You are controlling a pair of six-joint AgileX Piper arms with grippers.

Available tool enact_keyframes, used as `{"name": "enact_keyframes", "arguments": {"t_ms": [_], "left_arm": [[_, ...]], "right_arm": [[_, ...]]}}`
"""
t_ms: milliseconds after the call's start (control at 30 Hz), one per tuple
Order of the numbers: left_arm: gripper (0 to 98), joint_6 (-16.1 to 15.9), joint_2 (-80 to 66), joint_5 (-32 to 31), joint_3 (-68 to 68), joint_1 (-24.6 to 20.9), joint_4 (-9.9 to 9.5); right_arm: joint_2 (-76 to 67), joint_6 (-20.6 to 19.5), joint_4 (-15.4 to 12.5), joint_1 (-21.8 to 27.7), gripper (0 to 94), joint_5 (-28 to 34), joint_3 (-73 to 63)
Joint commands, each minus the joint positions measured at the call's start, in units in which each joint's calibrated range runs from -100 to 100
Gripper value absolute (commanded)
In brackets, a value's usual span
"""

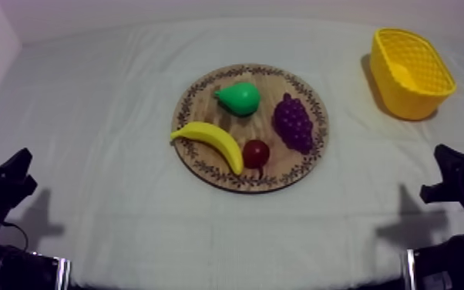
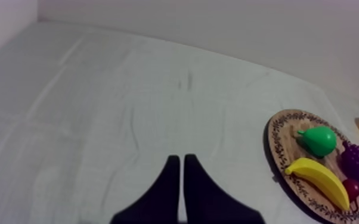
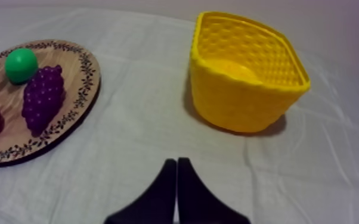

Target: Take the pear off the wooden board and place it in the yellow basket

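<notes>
A green pear (image 1: pixel 240 98) lies on the far part of the round wooden board (image 1: pixel 204 90), with the banana (image 1: pixel 210 141), the purple grapes (image 1: pixel 293 122) and a small red fruit (image 1: pixel 256 153) around it. The yellow basket (image 1: pixel 411 71) stands at the far right of the table. My left gripper (image 2: pixel 179 159) is shut on nothing, low at the left, well short of the board (image 2: pixel 282 127) and pear (image 2: pixel 319 140). My right gripper (image 3: pixel 176 162) is also shut and holds nothing; it sits low at the right, in front of the basket (image 3: pixel 241 77), with the pear (image 3: pixel 21 64) far off.
Bare grey-white cloth (image 1: pixel 104 116) surrounds the board on all sides. A pale wall runs behind the table's far edge. Both arms (image 1: pixel 4 185) rest at the near corners.
</notes>
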Motion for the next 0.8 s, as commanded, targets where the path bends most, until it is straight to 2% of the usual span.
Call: {"name": "enact_keyframes", "arguments": {"t_ms": [0, 300, 600, 667, 767], "left_arm": [[0.1, 0.0, 0.0, 0.0, 0.0, 0.0, -0.02], [0.1, 0.0, 0.0, 0.0, 0.0, 0.0, -0.02], [0.1, 0.0, 0.0, 0.0, 0.0, 0.0, -0.02], [0.1, 0.0, 0.0, 0.0, 0.0, 0.0, -0.02], [0.1, 0.0, 0.0, 0.0, 0.0, 0.0, -0.02]], "right_arm": [[0.0, 0.0, 0.0, 0.0, 0.2, 0.0, 0.0], [0.0, 0.1, 0.0, -0.4, 0.2, 0.0, 0.0], [-0.1, -1.3, 1.0, -8.2, 0.3, 2.1, -0.5], [0.1, -2.7, 3.0, -10.0, 0.3, 4.1, -1.7], [3.2, -8.4, 8.4, -14.0, 0.4, 5.3, -3.6]]}}
